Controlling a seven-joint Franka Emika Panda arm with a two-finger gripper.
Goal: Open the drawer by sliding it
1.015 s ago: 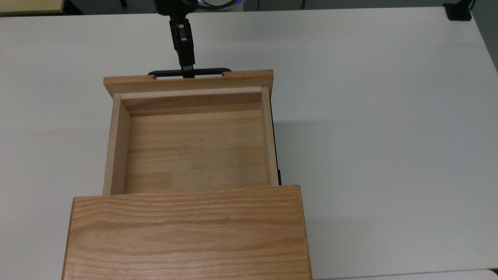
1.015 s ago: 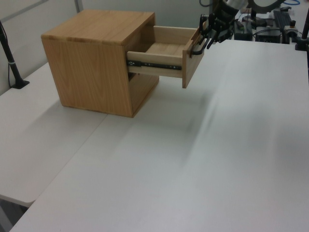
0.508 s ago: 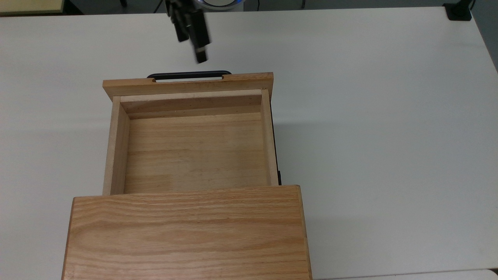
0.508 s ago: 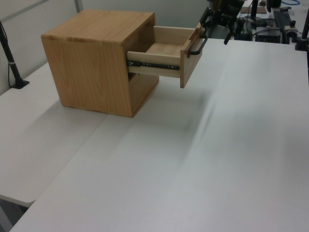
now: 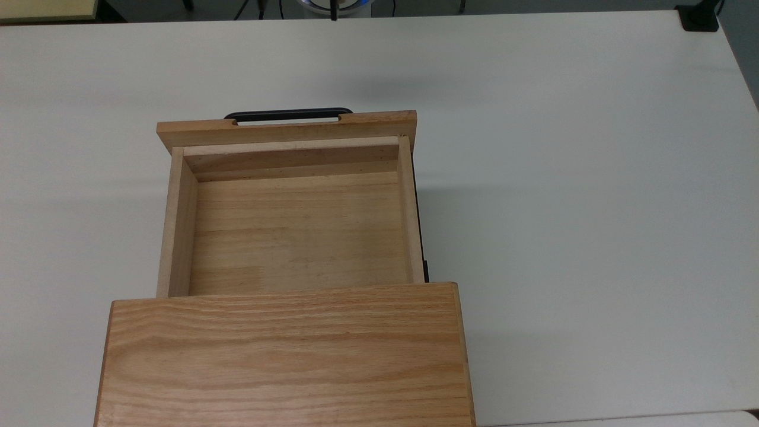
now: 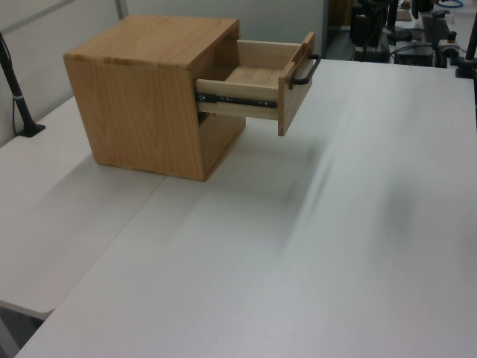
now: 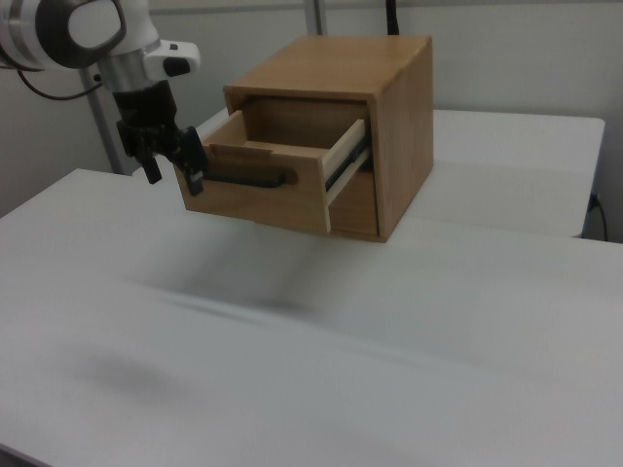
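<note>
The drawer [image 5: 296,231] stands pulled well out of the oak cabinet [image 5: 284,356] on the white tabletop [image 5: 563,178]. In the right view, the tool [image 7: 173,167] hangs beside the drawer's black handle [image 7: 248,179], fingers spread and holding nothing.

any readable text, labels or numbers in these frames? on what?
None legible.
Drawer: plain wood, no label.
Handle: plain black bar, no mark.
Cabinet: bare grain on top and sides.
Table: blank white.
Gripper: no readable marking.
</note>
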